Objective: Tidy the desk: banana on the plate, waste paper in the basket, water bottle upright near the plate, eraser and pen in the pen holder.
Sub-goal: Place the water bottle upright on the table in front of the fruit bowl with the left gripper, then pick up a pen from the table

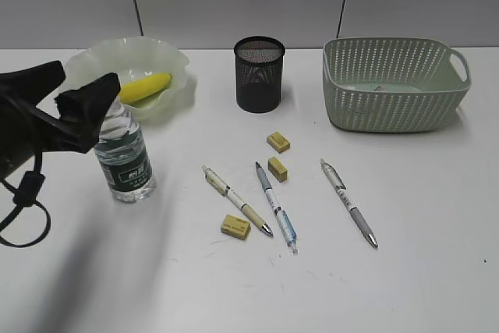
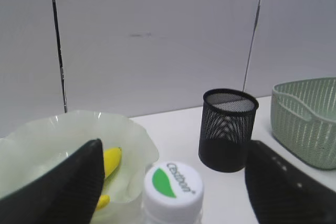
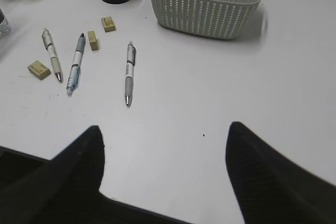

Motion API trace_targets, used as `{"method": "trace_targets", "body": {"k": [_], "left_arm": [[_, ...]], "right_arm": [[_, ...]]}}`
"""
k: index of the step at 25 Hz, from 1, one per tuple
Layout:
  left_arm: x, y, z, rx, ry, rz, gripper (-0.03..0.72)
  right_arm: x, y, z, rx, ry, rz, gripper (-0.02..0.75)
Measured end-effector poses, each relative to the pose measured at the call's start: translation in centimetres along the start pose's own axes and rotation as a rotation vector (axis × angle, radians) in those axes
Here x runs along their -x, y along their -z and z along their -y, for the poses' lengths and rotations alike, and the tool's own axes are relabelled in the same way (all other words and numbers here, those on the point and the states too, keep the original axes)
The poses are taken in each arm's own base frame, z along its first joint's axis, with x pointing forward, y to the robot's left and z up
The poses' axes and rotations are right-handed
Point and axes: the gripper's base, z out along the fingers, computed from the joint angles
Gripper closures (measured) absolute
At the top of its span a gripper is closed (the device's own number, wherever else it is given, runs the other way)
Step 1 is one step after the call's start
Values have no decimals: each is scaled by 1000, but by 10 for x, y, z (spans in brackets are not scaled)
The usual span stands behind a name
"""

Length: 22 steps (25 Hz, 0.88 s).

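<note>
Upright beside the plate [image 1: 175, 64]: water bottle [image 1: 123, 157], flanked at cap height by the spread left pincer [image 2: 173, 182], fingers clear of the plastic on both sides. Probably light and thin-walled, slippery on the label; best held at the ribbed body below the cap, not squeezed hard. Banana [image 1: 145, 87] lying in the wavy glass-like dish, likely fragile at the rim. Pen holder [image 1: 259, 74] apparently empty, with three pens and three erasers scattered on the white worktop [image 1: 421, 255] in front; small stiff pieces, pens best pinched mid-barrel. Basket [image 1: 394, 83] at far right, with something pale inside, too unclear to name. Right pincer [image 3: 164, 171] spread wide, holding nothing, above bare worktop.
</note>
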Motion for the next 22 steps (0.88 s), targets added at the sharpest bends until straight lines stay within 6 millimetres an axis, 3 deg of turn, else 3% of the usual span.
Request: {"method": "trace_targets", "body": {"k": [8,15,22], "left_arm": [[44,36,4,5,13,-246,99],[99,92,9,6,-7,-547,111],[113,152,8,18,-15,-760,125]], "right_arm": [[0,0,0,0,0,0,172],[0,0,0,0,0,0,172],[0,0,0,1,-1,0,172]]}}
